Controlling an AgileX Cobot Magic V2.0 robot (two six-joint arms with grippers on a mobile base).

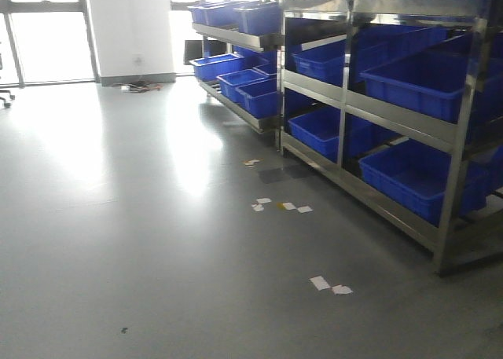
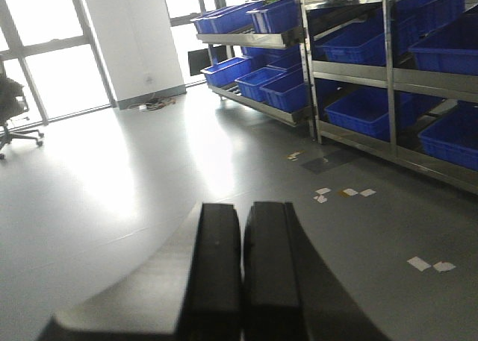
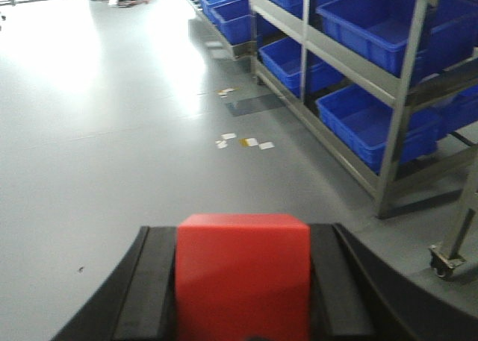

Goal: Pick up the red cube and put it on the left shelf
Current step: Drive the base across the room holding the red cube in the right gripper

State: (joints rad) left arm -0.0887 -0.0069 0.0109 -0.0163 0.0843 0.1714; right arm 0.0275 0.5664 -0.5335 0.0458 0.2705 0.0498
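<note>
You're in the carry step: right tool (image 3: 243, 281) is pinching the red cube (image 3: 243, 270), left tool (image 2: 241, 266) is pressed together, empty. Shelf (image 1: 393, 117) is standing well apart, so you're needing to close in before placing.

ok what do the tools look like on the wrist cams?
Both are matte black. The left tool shows two broad, blunt fingers with sides flaring outward toward the base. The right tool has the same flared black fingers. No cables or markings visible.
</note>
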